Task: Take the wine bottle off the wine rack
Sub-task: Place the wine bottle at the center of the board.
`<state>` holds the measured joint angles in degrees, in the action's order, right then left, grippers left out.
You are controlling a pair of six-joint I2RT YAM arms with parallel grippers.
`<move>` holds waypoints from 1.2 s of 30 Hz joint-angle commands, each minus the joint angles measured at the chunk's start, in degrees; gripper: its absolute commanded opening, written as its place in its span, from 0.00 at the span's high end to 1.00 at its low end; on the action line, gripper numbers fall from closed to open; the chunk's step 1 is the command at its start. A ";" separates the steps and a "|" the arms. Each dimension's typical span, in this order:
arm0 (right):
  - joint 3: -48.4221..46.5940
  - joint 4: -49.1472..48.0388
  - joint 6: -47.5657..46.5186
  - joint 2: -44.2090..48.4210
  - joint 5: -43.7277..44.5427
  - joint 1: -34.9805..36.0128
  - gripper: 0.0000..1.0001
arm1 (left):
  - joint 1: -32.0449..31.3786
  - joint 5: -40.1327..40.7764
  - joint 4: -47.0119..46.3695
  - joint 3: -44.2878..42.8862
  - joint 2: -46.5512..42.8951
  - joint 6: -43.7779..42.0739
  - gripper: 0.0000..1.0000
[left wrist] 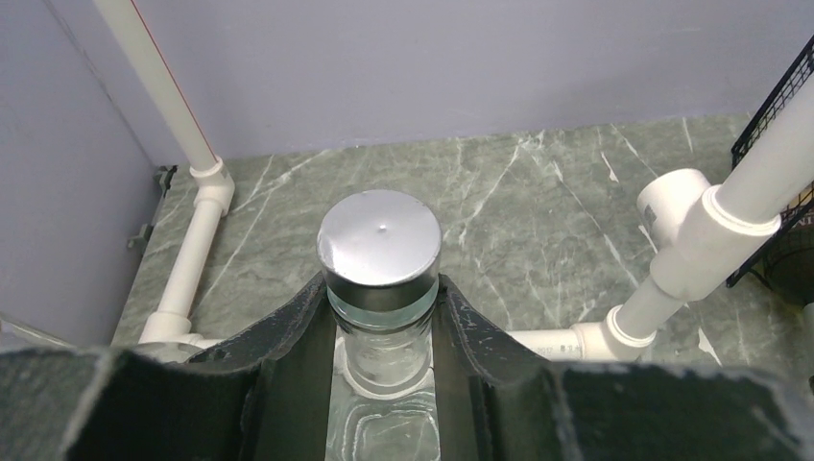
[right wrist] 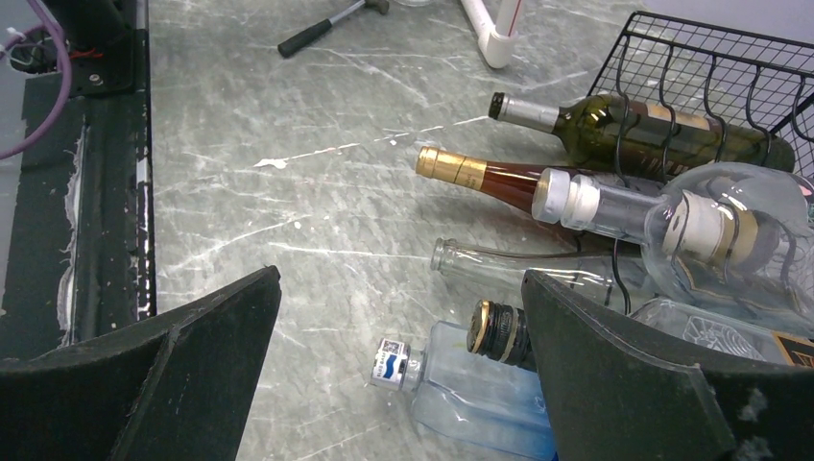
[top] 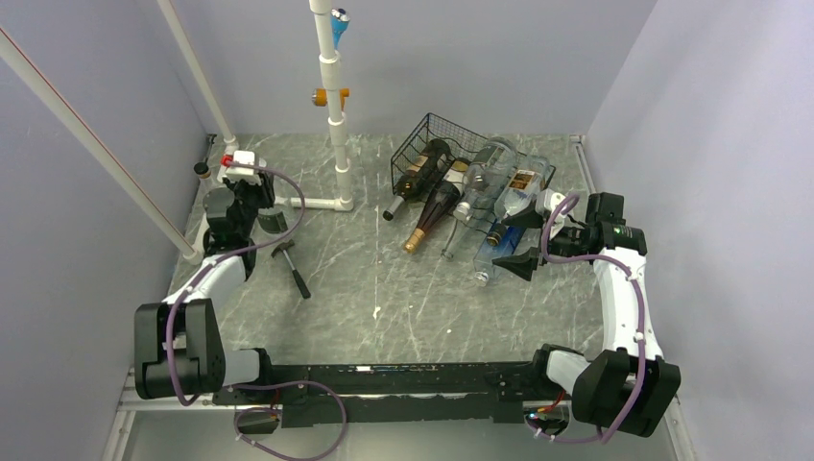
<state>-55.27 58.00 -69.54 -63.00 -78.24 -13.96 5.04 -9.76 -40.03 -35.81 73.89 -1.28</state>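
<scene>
The wine rack sits upper centre-right in the overhead view, its bottles lying with necks pointing lower left and bases toward the upper right. The right gripper is much the nearer and its jaws gape wide with nothing between them. In its wrist view the gold-necked wine bottle lies up and right of the gap, its long axis running left to right, with a green bottle beyond and clear bottles nearer. The left gripper, far left, is clamped on the neck of a silver-capped glass bottle.
</scene>
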 commanded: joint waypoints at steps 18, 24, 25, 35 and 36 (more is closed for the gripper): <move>0.16 0.01 -2.33 0.94 -1.41 -0.37 0.01 | 0.50 3.08 -13.59 2.14 -5.08 -1.06 0.54; 0.16 0.02 -2.33 1.63 -1.57 -0.36 0.01 | 0.44 2.34 -11.92 2.47 -8.05 0.88 0.27; 0.16 0.06 -2.28 1.72 -1.61 -0.37 0.01 | 0.43 2.24 -11.13 2.36 -8.69 2.84 0.24; 0.08 0.48 -2.61 2.24 -1.92 -0.37 0.01 | 0.45 0.19 12.63 -5.24 -18.92 10.95 0.00; 0.07 0.64 -2.73 2.27 -2.01 -0.37 0.01 | 0.47 -0.38 14.91 -5.90 -19.54 11.80 0.01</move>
<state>-55.09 58.04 -70.00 -61.89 -78.26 -13.96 5.43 -7.62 -36.03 -36.25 58.87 5.39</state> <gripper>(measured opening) 0.992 0.994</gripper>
